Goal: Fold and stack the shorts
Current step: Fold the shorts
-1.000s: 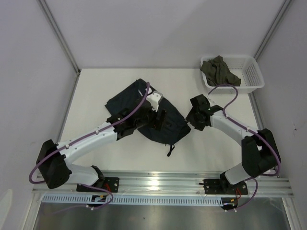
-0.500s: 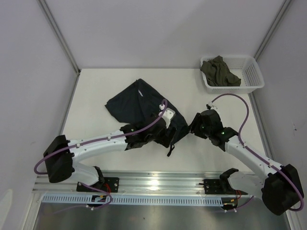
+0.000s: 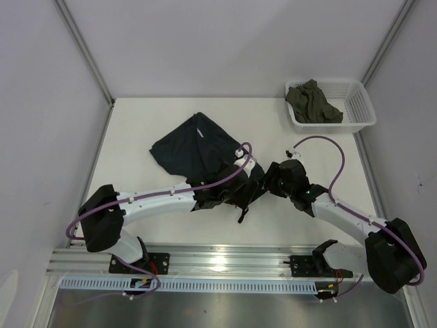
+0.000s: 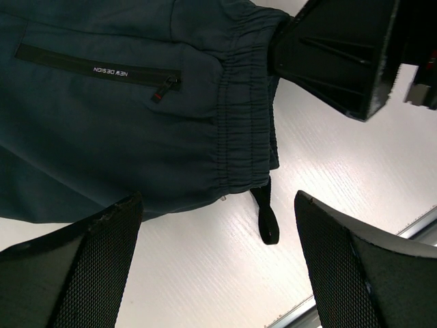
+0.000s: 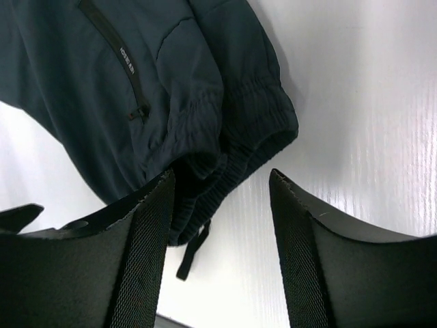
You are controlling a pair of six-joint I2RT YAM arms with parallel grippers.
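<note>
The dark teal-navy shorts (image 3: 194,147) lie spread on the white table, with the waistband at the near right. My left gripper (image 3: 239,193) is open and hovers over the waistband's near edge. In the left wrist view the gripper (image 4: 215,205) is empty, above the elastic waistband (image 4: 242,116) and a black drawstring end (image 4: 266,222). My right gripper (image 3: 273,181) is open just right of the waistband. In the right wrist view the gripper (image 5: 220,176) straddles the bunched waistband corner (image 5: 225,147), and a cord (image 5: 191,256) hangs below it. A zip pocket (image 4: 102,68) shows.
A white basket (image 3: 358,102) at the back right holds an olive garment (image 3: 311,101). The two gripper heads are close together; the right one shows in the left wrist view (image 4: 341,55). A metal rail (image 3: 225,260) runs along the near table edge.
Both grippers have moved nearer to the shorts' waistband, the left one also lower. The left arm swung right and the right arm came in toward the left. The shorts' far part is now uncovered.
</note>
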